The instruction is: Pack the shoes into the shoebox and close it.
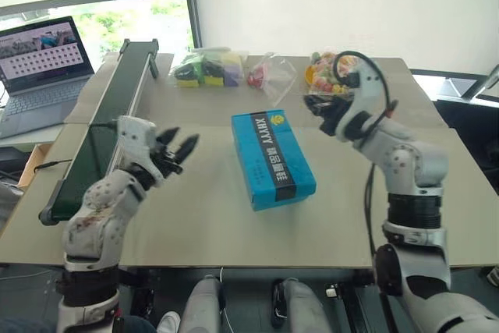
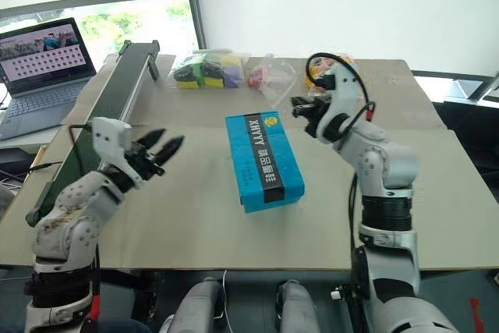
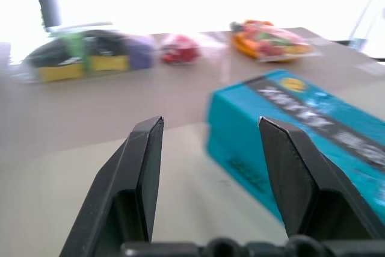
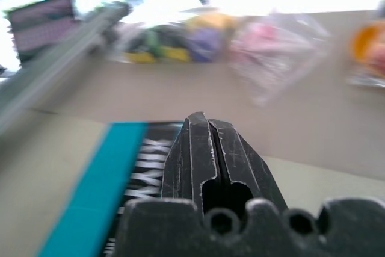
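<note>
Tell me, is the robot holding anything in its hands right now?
No, nothing is held. The left gripper is open and empty, the right gripper is shut on nothing, and the closed shoebox lies untouched between them.

Daylight from rear window, blown out in wrist views. Head views sharp; soft shadow beside shoebox. Wrist views motion-blurred throughout.

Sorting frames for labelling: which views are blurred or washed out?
Left wrist view: shoebox and bags smeared, window glare above. Right wrist view: bags and laptop soft, sky blown out. Eye views: sharp, with the bright window behind the laptop.
</note>
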